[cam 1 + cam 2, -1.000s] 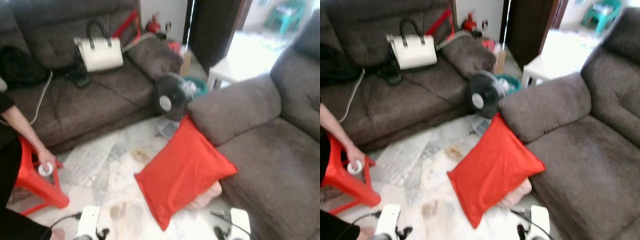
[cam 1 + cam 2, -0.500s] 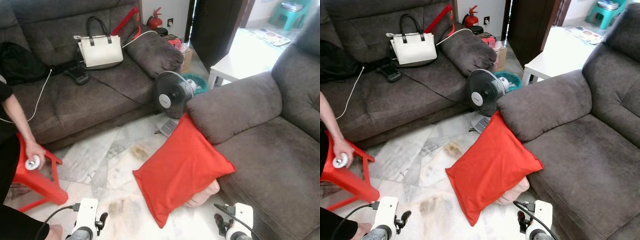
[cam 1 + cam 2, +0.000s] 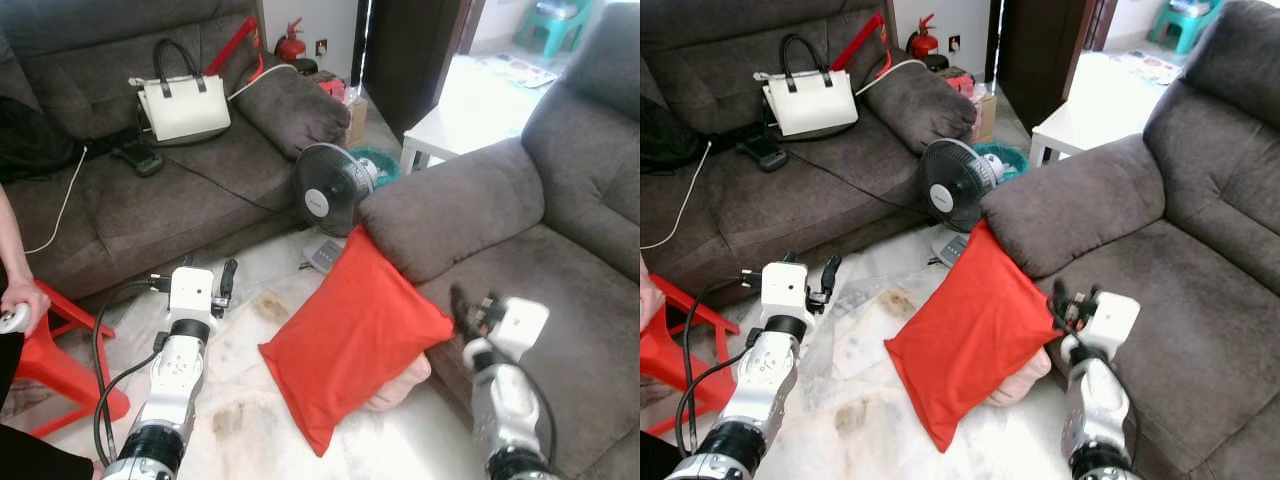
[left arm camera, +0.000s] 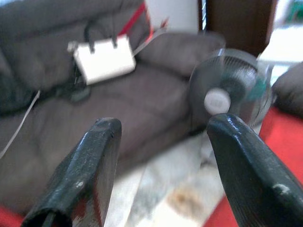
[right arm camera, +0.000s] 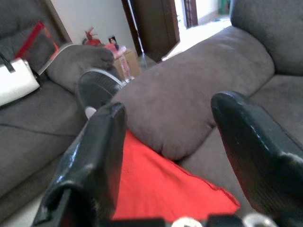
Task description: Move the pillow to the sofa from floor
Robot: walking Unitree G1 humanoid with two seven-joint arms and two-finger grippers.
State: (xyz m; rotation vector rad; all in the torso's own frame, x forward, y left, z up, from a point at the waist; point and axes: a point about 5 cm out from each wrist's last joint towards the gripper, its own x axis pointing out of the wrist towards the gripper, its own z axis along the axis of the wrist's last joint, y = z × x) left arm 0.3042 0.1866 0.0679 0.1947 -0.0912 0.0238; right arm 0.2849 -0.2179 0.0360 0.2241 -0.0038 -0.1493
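Both arms have risen since earlier. In the eye views, the red pillow (image 3: 350, 345) leans on the floor against the sofa (image 3: 560, 300), between the spread left end effector (image 3: 222, 284) and spread right end effector (image 3: 1068, 300). The right wrist view shows the pillow just beneath its fingers (image 5: 94, 156).

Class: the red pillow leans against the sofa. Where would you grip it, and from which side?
Grip the red pillow at its two side edges, left claw from the floor side, right claw by the corner nearest the sofa. It stands tilted, broad and soft, so one pinch would probably let it sag.
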